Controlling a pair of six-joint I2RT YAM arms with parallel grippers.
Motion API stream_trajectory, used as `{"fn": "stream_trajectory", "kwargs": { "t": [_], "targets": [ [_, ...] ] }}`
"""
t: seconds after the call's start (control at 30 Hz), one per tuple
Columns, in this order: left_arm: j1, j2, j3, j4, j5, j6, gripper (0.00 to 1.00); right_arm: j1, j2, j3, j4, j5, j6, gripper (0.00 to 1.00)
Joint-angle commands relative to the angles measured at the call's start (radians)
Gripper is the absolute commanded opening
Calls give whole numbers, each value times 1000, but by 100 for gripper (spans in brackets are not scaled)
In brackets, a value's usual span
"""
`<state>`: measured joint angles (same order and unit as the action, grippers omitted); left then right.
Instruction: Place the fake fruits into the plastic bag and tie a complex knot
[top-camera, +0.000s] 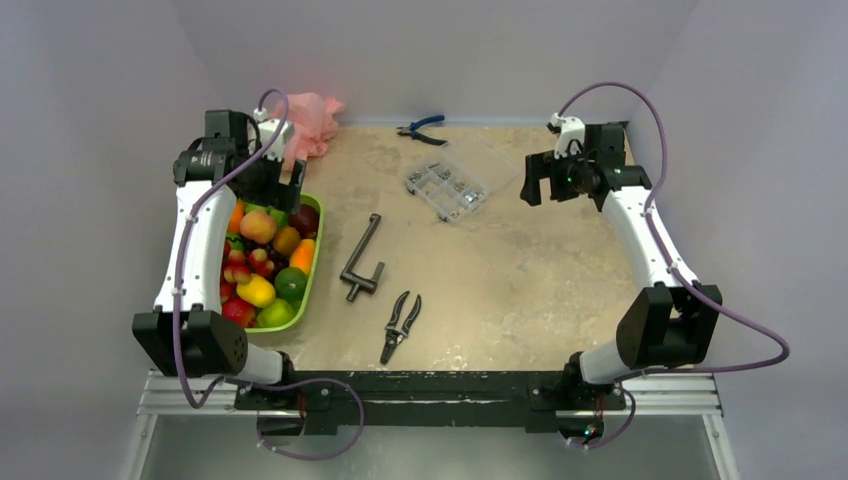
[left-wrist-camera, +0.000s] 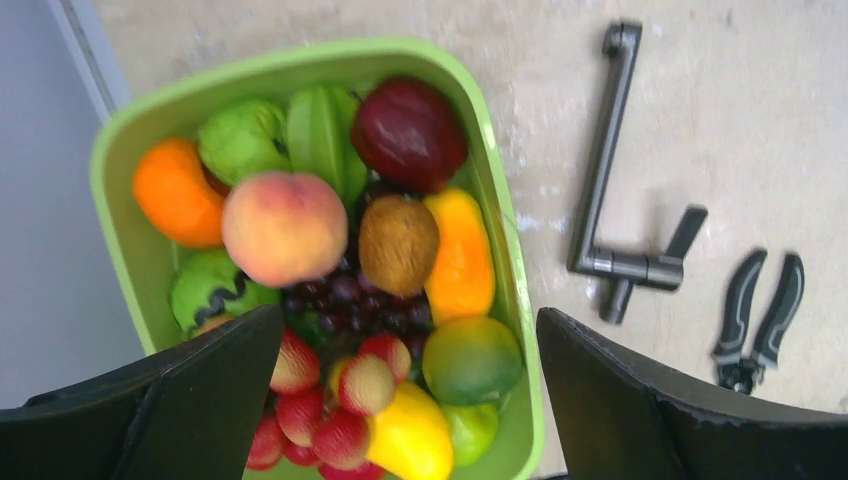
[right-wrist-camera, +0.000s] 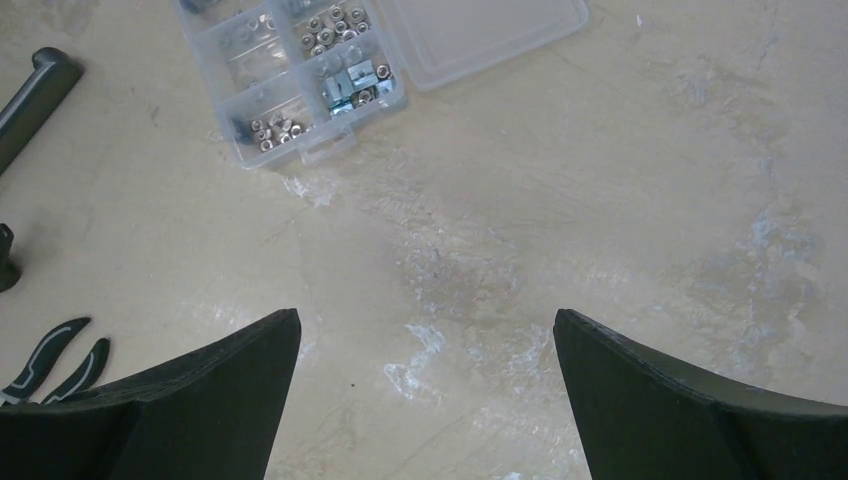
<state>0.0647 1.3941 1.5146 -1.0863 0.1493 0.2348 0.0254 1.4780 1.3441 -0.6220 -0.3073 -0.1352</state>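
Pale table (top-camera: 520, 270) is seen below. Fake fruits (left-wrist-camera: 385, 250) are piled in the green tray (left-wrist-camera: 300, 58), and the pink plastic bag (top-camera: 312, 122) is bunched behind it. Left gripper (left-wrist-camera: 410, 320) and right gripper (right-wrist-camera: 425, 318) are held wide apart

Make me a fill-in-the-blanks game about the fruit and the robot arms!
The fake fruits lie in a ____ tray.
The pink plastic bag sits at the far ____ corner of the table.
The left gripper hangs above the fruits with its jaws ____.
The right gripper is open and holds ____.
Missing words: green; left; open; nothing.
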Motion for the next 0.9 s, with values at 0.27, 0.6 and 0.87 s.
{"fn": "stream_trajectory", "kwargs": {
  "t": [0.27, 0.6, 0.87],
  "targets": [
    [-9, 470, 569, 197, -60, 60, 100, -1, -30, -5, 0, -23, -23, 99],
    [-24, 799, 701, 337, -84, 261, 100, -1, -22, -52, 3, -37, -22, 99],
    [-36, 1040, 792, 503, -378, 433, 100, -1, -17, -51, 1, -30, -16, 99]
  ]
}}
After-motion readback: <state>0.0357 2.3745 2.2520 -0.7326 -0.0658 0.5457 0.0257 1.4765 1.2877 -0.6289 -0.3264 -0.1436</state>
